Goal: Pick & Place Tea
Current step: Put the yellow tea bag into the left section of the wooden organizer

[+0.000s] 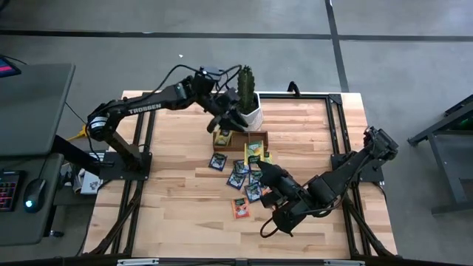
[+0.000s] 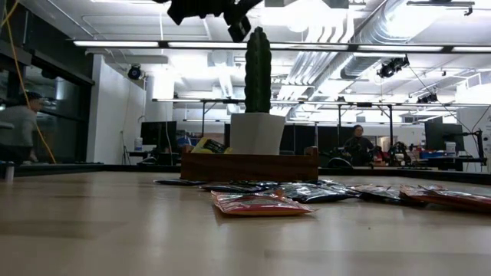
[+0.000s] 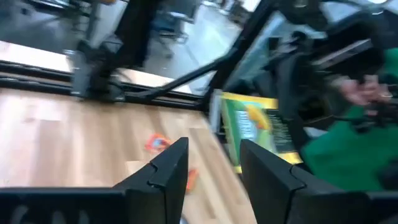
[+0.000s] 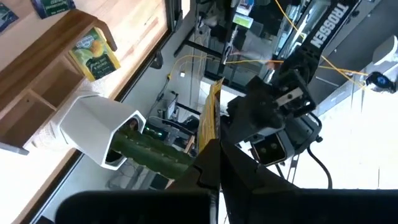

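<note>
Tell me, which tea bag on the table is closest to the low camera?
The orange-red sachet. It lies alone in front of the pile, while the dark and other sachets sit farther back toward the wooden tray.

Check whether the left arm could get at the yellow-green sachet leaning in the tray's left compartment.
Probably yes: the left end effector hangs open well above that yellow-green sachet, with nothing between them. The cactus pot beside it crowds one side.

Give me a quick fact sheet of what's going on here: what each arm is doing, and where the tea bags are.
left gripper: open, above the wooden tray, beside the cactus pot
right gripper: shut on a yellow-green sachet, over the loose pile
tray contents: a yellow-green sachet at one end
loose sachets: scattered on the table in front of the tray
</note>
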